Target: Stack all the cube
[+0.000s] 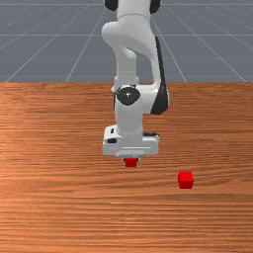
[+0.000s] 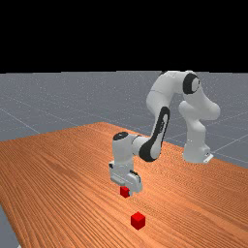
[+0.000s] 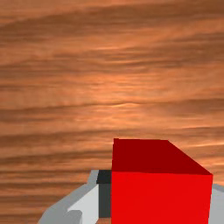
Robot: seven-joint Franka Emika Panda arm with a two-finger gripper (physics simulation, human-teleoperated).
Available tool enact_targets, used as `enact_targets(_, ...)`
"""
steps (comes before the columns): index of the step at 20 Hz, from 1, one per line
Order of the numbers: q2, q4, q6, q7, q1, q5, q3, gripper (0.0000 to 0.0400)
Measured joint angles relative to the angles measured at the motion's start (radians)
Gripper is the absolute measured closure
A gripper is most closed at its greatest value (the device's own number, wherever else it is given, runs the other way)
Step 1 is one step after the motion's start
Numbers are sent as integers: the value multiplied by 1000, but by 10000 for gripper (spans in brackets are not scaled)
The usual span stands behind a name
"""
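In the front view my gripper (image 1: 131, 159) points down near the middle of the table, with a red cube (image 1: 130, 162) directly beneath the hand. The wrist view has this cube (image 3: 159, 197) large between the two fingers of the gripper (image 3: 161, 190), touched on both sides, so the gripper is shut on it. How far its underside is from the wood I cannot tell. A second red cube (image 1: 186, 180) rests on the table, off to the front view's right and nearer that camera; the far view has it (image 2: 138, 221) below the held cube (image 2: 124, 192), apart from it.
Orange-brown wood of the table (image 1: 59, 197) extends around both cubes. Behind the hand, the arm rises and reaches back to its base, which stands at the far view's right.
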Motion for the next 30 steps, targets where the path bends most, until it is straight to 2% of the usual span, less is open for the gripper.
enact_targets(4, -8, 14, -12, 49, 18, 4, -9, 209)
enact_targets(8, -8, 152, -103, 123, 72, -10, -3, 209)
enact_targets(13, 20, 258, -149, 233, 205, -98, -21, 209)
enact_targets(15, 56, 306, -161, 254, 233, -113, -22, 209)
enact_targets(18, 161, 479, -254, 273, 228, -118, -31, 209)
enact_targets(22, 336, 817, -480, 313, 217, -123, -38, 209)
enact_targets(24, 359, 870, -529, 323, 222, -123, -36, 209)
enact_targets(26, 331, 842, -523, 320, 234, -126, -33, 209)
enact_targets(28, 184, 611, -374, 311, 270, -140, -30, 209)
enact_targets(30, 78, 466, -256, 300, 300, -148, -19, 209)
